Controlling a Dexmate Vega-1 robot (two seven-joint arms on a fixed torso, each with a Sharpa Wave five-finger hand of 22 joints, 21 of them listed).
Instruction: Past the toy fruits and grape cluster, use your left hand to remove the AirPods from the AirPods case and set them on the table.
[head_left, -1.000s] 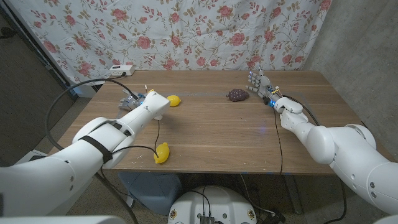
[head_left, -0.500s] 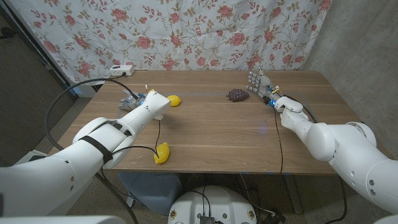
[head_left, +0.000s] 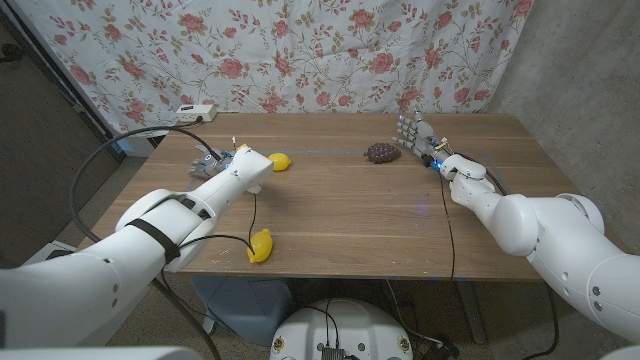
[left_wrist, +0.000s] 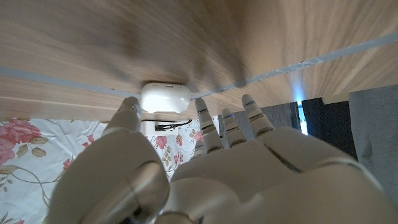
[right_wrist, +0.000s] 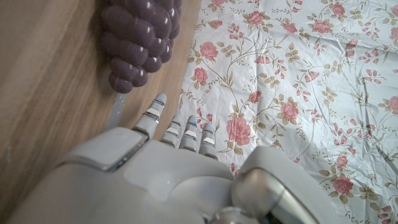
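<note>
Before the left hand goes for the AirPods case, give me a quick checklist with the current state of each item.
1. AirPods case ahead of the left hand: ok.
2. Case lid open: not ok, looks closed.
3. Left hand free, fingers apart: ok.
4. Fingers touching the case: cannot tell.
5. Lemon beside the left hand, clear of its path: ok.
6. Right hand out of the way by the grape cluster: ok.

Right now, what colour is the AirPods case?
White; the AirPods case shows best in the left wrist view.
</note>
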